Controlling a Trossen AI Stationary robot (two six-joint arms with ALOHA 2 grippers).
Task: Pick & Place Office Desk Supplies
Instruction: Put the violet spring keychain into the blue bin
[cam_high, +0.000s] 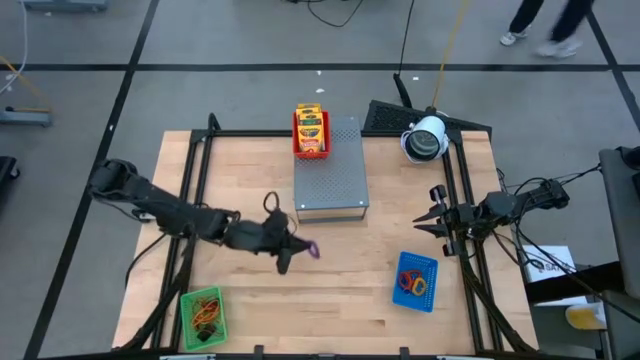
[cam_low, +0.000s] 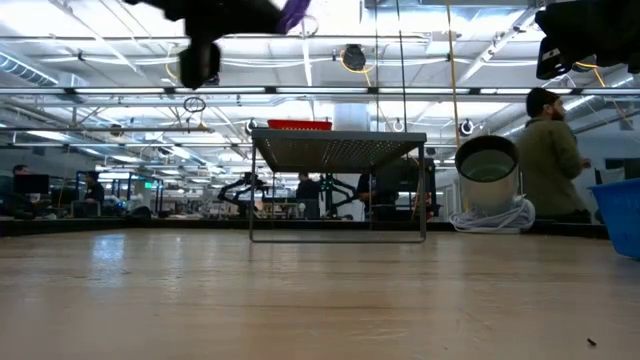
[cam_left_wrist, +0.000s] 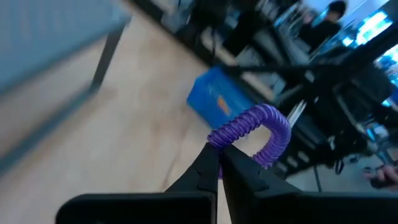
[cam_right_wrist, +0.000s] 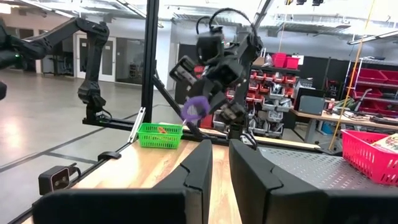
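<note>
Purple coil loop (cam_left_wrist: 256, 129) arching up from left claw (cam_left_wrist: 219, 163) — pinched; right claw (cam_high: 428, 222) slightly parted.

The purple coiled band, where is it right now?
The purple coiled band is pinched in the left gripper, lifted above the table's middle in the high view, just in front of the grey metal box.

Table (cam_high: 340, 290): pale wood, planked, smooth with a soft sheen in the low view. 
Box (cam_high: 331, 170): grey perforated metal, matt. 
Trays, green (cam_high: 203, 312), blue (cam_high: 416, 281) and red (cam_high: 311, 133): plastic mesh. 
Purple loop (cam_left_wrist: 258, 131): ribbed coil, plastic-looking, slightly glossy. 
Left gripper (cam_left_wrist: 219, 163) fingers: black, smooth, matt. 
Crayon packet (cam_high: 310, 127): printed card, yellow and green.
</note>
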